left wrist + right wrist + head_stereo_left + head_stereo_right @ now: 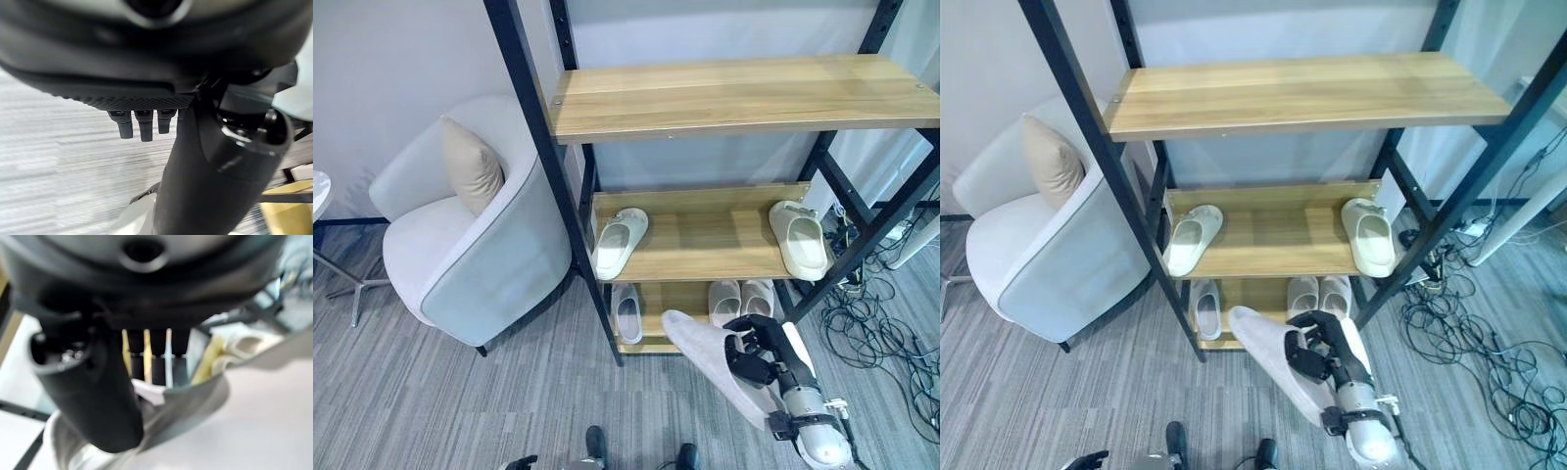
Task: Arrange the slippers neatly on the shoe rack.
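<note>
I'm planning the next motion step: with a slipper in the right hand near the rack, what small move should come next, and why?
Probably carry the held slipper forward to the open gap on the bottom shelf, between the single slipper and the pair. The right hand is curled round it in front of that shelf, so it is not yet placed.

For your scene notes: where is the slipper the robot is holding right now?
In the left eye view, the held slipper is gripped by the right hand, low on the robot's right, before the rack's bottom shelf, near the slipper pair.
</note>
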Available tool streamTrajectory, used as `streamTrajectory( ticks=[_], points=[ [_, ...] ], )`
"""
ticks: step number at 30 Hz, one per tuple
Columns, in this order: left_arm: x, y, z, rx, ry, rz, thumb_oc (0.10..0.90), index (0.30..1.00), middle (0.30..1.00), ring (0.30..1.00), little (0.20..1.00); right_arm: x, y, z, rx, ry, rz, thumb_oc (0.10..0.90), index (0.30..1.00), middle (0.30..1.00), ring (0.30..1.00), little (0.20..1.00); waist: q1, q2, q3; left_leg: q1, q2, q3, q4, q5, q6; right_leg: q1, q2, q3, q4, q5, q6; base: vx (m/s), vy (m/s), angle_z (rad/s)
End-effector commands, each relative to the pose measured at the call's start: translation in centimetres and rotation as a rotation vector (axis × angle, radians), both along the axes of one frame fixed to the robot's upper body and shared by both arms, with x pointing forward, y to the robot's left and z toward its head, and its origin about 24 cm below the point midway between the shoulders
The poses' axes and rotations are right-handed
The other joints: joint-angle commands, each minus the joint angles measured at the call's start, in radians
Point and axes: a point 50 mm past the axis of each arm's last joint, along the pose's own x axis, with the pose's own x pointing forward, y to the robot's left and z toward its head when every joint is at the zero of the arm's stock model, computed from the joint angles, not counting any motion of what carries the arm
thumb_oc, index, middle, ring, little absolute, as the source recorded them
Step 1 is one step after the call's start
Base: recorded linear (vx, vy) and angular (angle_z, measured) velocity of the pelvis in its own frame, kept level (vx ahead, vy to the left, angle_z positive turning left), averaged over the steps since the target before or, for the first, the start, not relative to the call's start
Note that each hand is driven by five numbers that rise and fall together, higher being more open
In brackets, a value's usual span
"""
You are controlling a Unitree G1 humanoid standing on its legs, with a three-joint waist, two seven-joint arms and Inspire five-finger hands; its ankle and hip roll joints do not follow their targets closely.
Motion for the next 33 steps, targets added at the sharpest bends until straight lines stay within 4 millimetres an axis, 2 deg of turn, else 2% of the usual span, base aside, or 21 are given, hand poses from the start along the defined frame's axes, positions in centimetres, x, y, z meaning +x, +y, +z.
streamTrajectory(
  ticks=[1, 4, 7, 10, 11, 12, 13, 14, 15, 16, 18, 24, 26, 33],
  points=[
    [2.0, 0.4, 0.5, 0.022, -0.067, -0.047, 0.8, 0.9, 0.9, 0.9, 0.9, 1.7, 1.5, 3.0, 0.168, -0.186, 0.036, 0.4, 0.3, 0.3, 0.3, 0.3, -0.001, -0.057, -0.026, -0.078, -0.014, 0.001, 0.082, -0.036, 0.035, 0.087, -0.047, -0.009, 0.098, -0.153, 0.064, 0.06, 0.165, -0.06],
    [1.9, 0.8, 0.6, 0.028, -0.063, -0.038, 0.8, 0.9, 0.9, 0.9, 0.9, 1.6, 2.4, 1.9, 0.235, -0.127, 0.062, 0.4, 0.3, 0.3, 0.3, 0.3, 0.01, -0.077, -0.029, -0.061, -0.044, 0.019, 0.106, -0.082, 0.065, 0.077, -0.083, 0.015, 0.136, -0.147, 0.085, 0.08, 0.239, -0.16],
    [2.4, 1.5, 0.8, 0.054, -0.058, -0.073, 0.8, 0.9, 0.9, 0.9, 0.9, 2.2, 3.0, 1.4, 0.259, -0.106, 0.075, 0.4, 0.3, 0.3, 0.3, 0.3, 0.01, -0.093, 0.002, -0.059, -0.055, 0.031, 0.123, -0.104, 0.089, 0.005, -0.097, 0.038, 0.264, -0.134, 0.102, -0.01, 0.176, -0.19],
    [2.5, 1.8, 0.9, 0.068, -0.055, -0.086, 0.8, 0.9, 0.9, 0.9, 0.9, 2.4, 3.3, 1.4, 0.258, -0.104, 0.083, 0.4, 0.3, 0.3, 0.3, 0.3, 0.005, -0.091, 0.018, -0.064, -0.05, 0.049, 0.132, -0.116, 0.101, -0.063, -0.096, 0.049, 0.348, -0.125, 0.111, -0.02, 0.099, -0.47],
    [2.3, 2.2, 1.0, 0.08, -0.05, -0.087, 0.8, 0.9, 0.9, 0.9, 0.9, 2.3, 3.4, 0.7, 0.278, -0.073, 0.066, 0.4, 0.3, 0.3, 0.3, 0.3, -0.002, -0.086, 0.033, -0.038, -0.054, 0.071, 0.126, -0.131, 0.106, -0.107, -0.112, 0.035, 0.359, -0.1, 0.122, 0.03, 0.101, -0.43],
    [2.2, 2.2, 1.0, 0.08, -0.049, -0.087, 0.8, 0.9, 0.9, 0.9, 0.9, 2.3, 3.4, 0.6, 0.278, -0.072, 0.066, 0.4, 0.3, 0.3, 0.3, 0.3, -0.002, -0.087, 0.037, -0.033, -0.055, 0.071, 0.126, -0.135, 0.107, -0.103, -0.113, 0.037, 0.362, -0.104, 0.123, 0.06, 0.057, -0.42],
    [2.0, 2.3, 1.0, 0.079, -0.044, -0.083, 0.8, 0.9, 0.9, 0.9, 0.9, 2.2, 3.5, 0.5, 0.298, -0.069, 0.056, 0.4, 0.3, 0.3, 0.3, 0.3, -0.002, -0.084, 0.038, -0.02, -0.055, 0.078, 0.118, -0.138, 0.105, -0.105, -0.121, 0.03, 0.334, -0.097, 0.124, 0.16, -0.008, -0.34],
    [1.9, 2.4, 1.0, 0.076, -0.042, -0.088, 0.8, 0.9, 0.9, 0.9, 0.9, 2.1, 3.3, 0.1, 0.326, -0.048, 0.044, 0.4, 0.3, 0.3, 0.3, 0.3, -0.004, -0.075, 0.04, 0.013, -0.055, 0.079, 0.101, -0.161, 0.092, -0.128, -0.15, 0.007, 0.276, -0.083, 0.135, 0.1, -0.046, -0.34],
    [2.2, 2.3, 1.0, 0.071, -0.053, -0.102, 0.8, 0.9, 0.9, 0.9, 0.9, 2.1, 3.0, 0.0, 0.326, -0.038, 0.038, 0.4, 0.3, 0.3, 0.3, 0.3, -0.005, -0.081, 0.048, 0.001, -0.059, 0.083, 0.11, -0.145, 0.093, -0.118, -0.157, -0.001, 0.226, -0.058, 0.129, 0.1, -0.065, -0.25],
    [2.4, 2.5, 1.2, 0.081, -0.061, -0.111, 0.8, 0.9, 0.9, 0.9, 0.9, 1.8, 2.7, -0.4, 0.333, -0.023, 0.025, 0.4, 0.3, 0.3, 0.3, 0.3, -0.007, -0.088, 0.05, -0.001, -0.068, 0.071, 0.125, -0.155, 0.094, -0.099, -0.162, 0.006, 0.191, -0.05, 0.131, 0.01, -0.09, -0.23],
    [3.1, 2.5, 1.3, 0.091, -0.086, -0.136, 0.8, 0.9, 0.9, 0.9, 0.9, 1.6, 2.1, -0.8, 0.32, 0.0, 0.011, 0.4, 0.3, 0.3, 0.3, 0.3, -0.004, -0.096, 0.043, -0.012, -0.076, 0.055, 0.139, -0.158, 0.091, -0.09, -0.153, 0.025, 0.177, -0.043, 0.126, 0.07, -0.104, 0.19],
    [3.3, 1.4, 1.1, 0.066, -0.1, -0.152, 0.8, 0.9, 0.9, 0.9, 0.9, 1.6, 1.0, -0.3, 0.214, -0.011, 0.032, 0.4, 0.3, 0.3, 0.3, 0.3, 0.001, -0.081, 0.021, -0.01, -0.059, 0.029, 0.131, -0.146, 0.071, -0.05, -0.133, -0.006, 0.148, -0.051, 0.113, 0.05, -0.093, 0.19],
    [3.1, 0.4, 0.8, 0.045, -0.09, -0.184, 0.8, 0.9, 0.9, 0.9, 0.9, 1.8, 0.7, -0.1, 0.186, -0.023, 0.031, 0.4, 0.3, 0.3, 0.3, 0.3, 0.002, -0.076, 0.013, -0.003, -0.05, 0.024, 0.126, -0.14, 0.065, -0.042, -0.124, -0.012, 0.15, -0.065, 0.104, 0.05, -0.09, 0.05],
    [2.3, -0.6, 0.4, 0.018, -0.062, -0.205, 0.8, 0.9, 0.9, 0.9, 0.9, 1.4, 0.5, -0.4, 0.17, -0.008, 0.022, 0.4, 0.3, 0.3, 0.3, 0.3, 0.003, -0.068, -0.003, 0.028, -0.043, 0.017, 0.103, -0.136, 0.058, -0.012, -0.109, -0.021, 0.145, -0.081, 0.099, 0.04, -0.022, 0.0]
  ],
)
